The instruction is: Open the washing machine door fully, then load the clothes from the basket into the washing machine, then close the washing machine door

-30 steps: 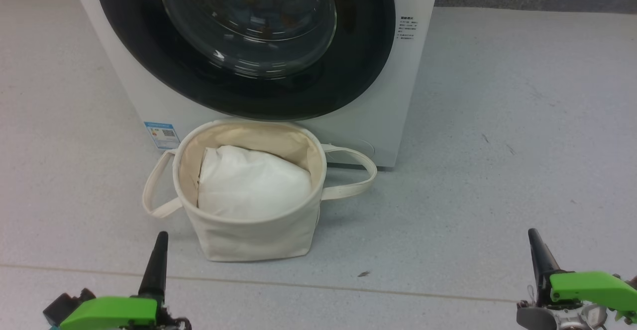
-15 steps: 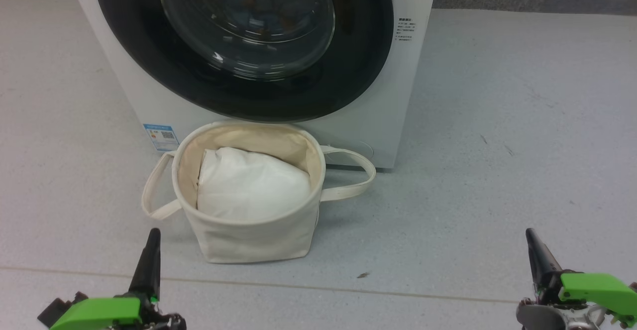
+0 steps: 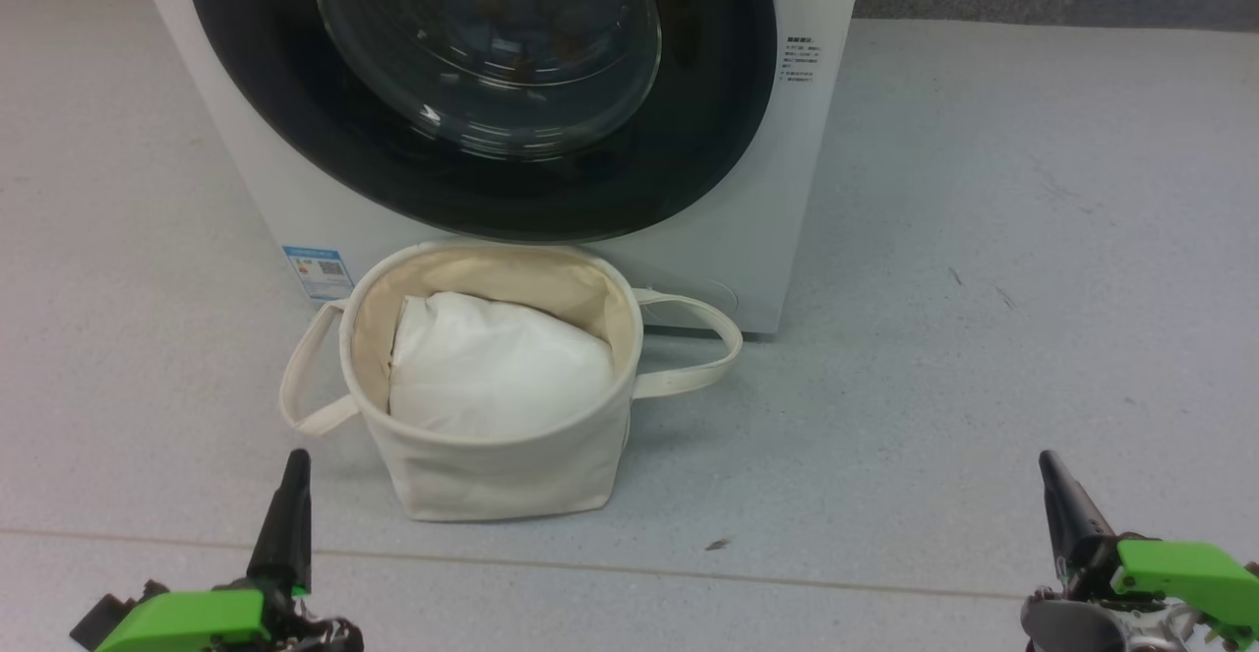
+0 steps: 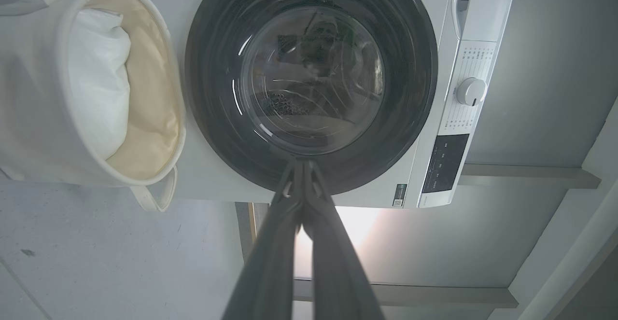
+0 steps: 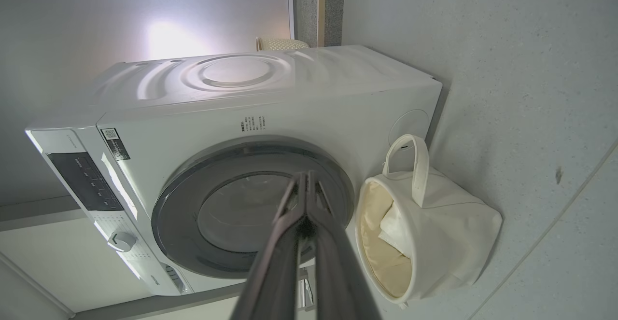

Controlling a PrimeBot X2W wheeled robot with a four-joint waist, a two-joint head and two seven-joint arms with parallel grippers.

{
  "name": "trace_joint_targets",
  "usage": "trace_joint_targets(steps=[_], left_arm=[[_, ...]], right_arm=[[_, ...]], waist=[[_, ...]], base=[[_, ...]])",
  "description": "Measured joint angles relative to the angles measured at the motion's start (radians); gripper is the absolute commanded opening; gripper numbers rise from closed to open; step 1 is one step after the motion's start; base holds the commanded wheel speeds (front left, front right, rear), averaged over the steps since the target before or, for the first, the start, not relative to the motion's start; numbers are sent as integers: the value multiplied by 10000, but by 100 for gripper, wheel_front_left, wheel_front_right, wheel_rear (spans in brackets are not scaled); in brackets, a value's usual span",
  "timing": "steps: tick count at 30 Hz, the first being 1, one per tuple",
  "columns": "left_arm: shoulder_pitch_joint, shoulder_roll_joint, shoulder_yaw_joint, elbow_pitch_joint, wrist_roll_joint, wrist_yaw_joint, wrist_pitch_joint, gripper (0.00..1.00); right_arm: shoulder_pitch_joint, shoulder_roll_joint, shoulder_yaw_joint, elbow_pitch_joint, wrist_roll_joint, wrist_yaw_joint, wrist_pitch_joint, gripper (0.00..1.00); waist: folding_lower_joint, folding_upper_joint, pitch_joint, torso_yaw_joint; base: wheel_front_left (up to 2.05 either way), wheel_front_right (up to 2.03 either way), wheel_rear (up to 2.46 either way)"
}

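**While the door sits shut, both pincers are pressed together**

As you look down from the head view, the washing machine door (image 3: 487, 72) lies closed, flush against the front of the washing machine (image 3: 295, 209). Its black rim and glass bowl face you. Brownish specks (image 3: 566, 40) show dimly through the glass, but you cannot tell whether they belong to the clothes.

The basket (image 3: 492, 475) stands upright on the grey floor (image 3: 984, 288), just in front of the washer and below the door, with a strap handle looping out to each side. A plain white bundle (image 3: 497, 367) lies inside it. A small blue label (image 3: 318, 270) sits on the washer's front, just left of the basket's rim.

Your left gripper (image 3: 293, 475) hangs at the lower left, near the basket but apart from it, with its two fingers pressed together on nothing. Your right gripper (image 3: 1052, 475) hangs at the lower right, well apart from the basket, its fingers likewise closed and empty. Both wrist views show the fingertips meeting in front of the door.
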Motion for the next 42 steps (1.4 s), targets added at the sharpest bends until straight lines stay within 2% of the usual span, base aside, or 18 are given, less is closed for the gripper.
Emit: trace_joint_targets(steps=[42], left_arm=[[1,0,2,-2,0,0,0,0]], right_arm=[[-1,0,-2,0,0,0,0,0]], waist=[[0,0,1,0]], base=[[0,0,0]])
